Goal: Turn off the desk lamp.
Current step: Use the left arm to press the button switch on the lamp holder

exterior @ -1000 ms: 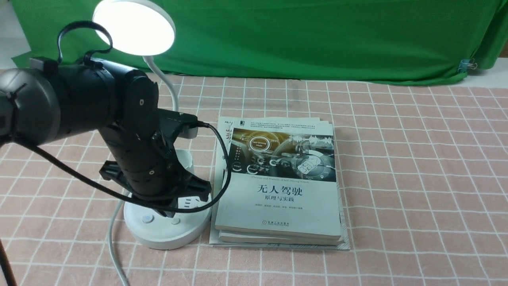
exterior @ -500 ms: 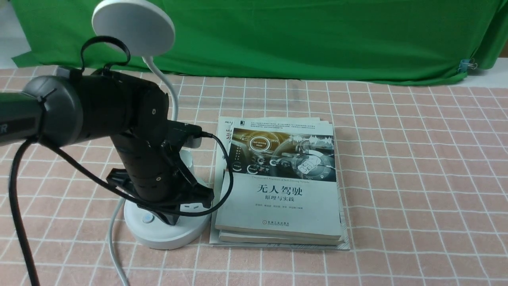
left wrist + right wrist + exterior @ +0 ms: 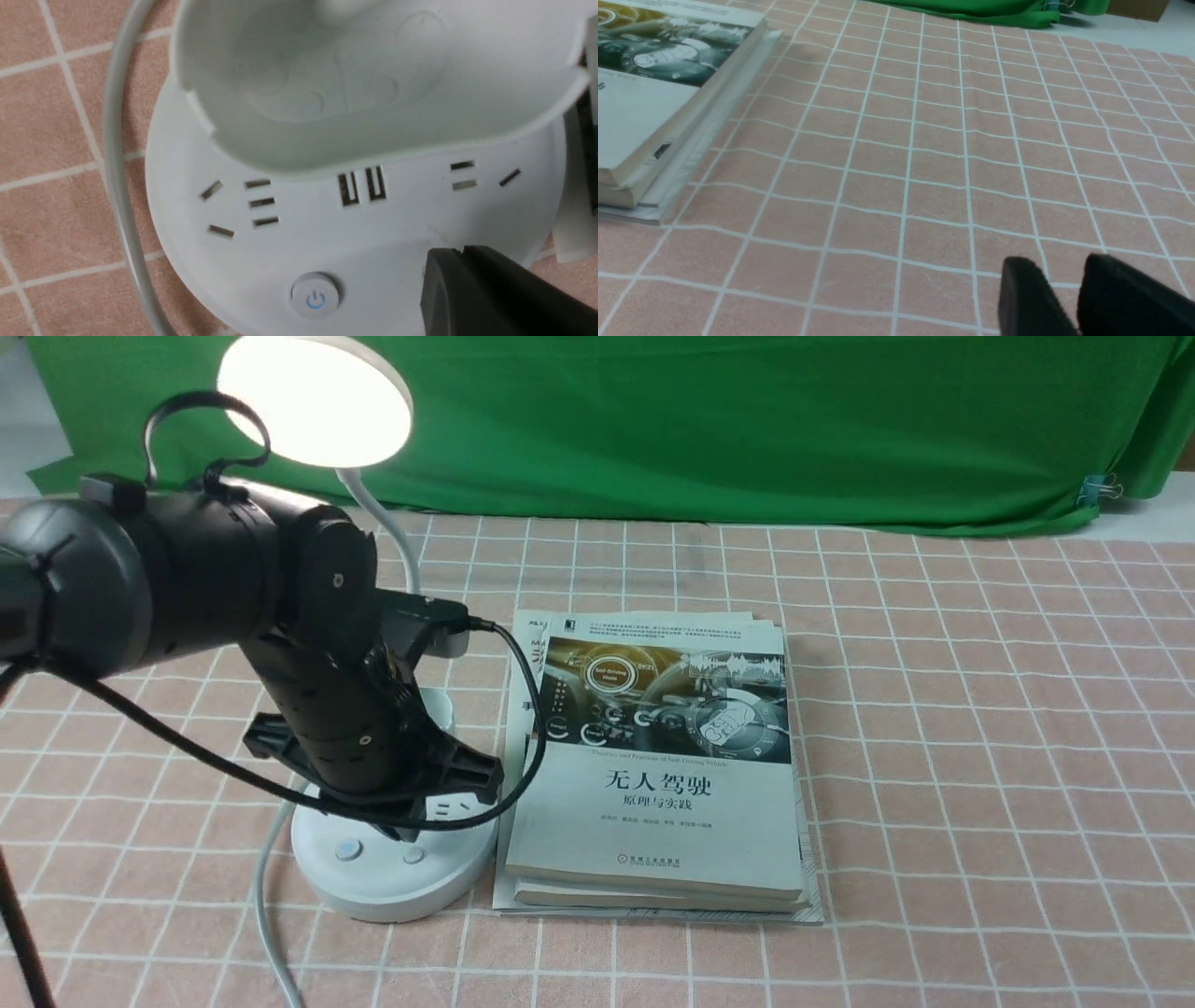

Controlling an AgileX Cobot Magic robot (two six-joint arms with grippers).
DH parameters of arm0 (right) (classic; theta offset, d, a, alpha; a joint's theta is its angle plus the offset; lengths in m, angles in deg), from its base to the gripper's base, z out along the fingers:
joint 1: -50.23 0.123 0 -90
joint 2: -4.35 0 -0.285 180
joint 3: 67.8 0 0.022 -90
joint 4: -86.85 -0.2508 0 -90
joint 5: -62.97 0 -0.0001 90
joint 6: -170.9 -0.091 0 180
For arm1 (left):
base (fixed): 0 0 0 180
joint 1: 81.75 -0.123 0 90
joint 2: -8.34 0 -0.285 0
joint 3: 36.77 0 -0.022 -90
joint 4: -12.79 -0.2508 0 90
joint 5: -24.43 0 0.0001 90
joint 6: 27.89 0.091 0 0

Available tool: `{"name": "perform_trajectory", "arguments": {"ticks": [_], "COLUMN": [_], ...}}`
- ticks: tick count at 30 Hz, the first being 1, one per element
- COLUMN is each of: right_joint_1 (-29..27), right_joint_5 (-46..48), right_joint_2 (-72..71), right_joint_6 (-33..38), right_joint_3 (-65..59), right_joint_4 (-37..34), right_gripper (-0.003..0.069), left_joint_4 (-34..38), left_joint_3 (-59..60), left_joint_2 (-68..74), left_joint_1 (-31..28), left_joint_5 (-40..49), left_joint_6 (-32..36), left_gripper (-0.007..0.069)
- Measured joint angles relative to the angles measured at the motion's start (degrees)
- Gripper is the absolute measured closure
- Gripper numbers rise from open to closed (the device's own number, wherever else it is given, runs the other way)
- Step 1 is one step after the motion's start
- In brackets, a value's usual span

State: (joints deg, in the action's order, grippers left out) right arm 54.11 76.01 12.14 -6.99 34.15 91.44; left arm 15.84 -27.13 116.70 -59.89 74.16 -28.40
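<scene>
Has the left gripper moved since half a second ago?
Yes. The left gripper has lifted slightly and shifted left relative to the desk lamp base, uncovering the second button; the head is lit again.

From my feed the desk lamp was glowing, my left gripper hung right over its round base near the two buttons, with the book stack just beside it on the checked cloth.
</scene>
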Motion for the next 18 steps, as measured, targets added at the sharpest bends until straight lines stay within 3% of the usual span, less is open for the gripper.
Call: {"name": "perform_trajectory", "arguments": {"ticks": [11,18], "right_joint_1": [0.00,0.00], "right_joint_5": [0.00,0.00], "right_joint_2": [0.00,0.00], "right_joint_6": [0.00,0.00], "right_joint_3": [0.00,0.00], "right_joint_4": [0.00,0.00], "right_gripper": [0.0419,0.0419], "left_joint_4": [-0.13,-0.20], "left_joint_3": [0.00,2.00], "left_joint_2": [1.62,-9.08], "left_joint_1": [0.00,0.00], "left_joint_5": [0.78,3.48], "left_joint_6": [-0.09,-0.09], "left_gripper": [0.0619,0.0619]}}
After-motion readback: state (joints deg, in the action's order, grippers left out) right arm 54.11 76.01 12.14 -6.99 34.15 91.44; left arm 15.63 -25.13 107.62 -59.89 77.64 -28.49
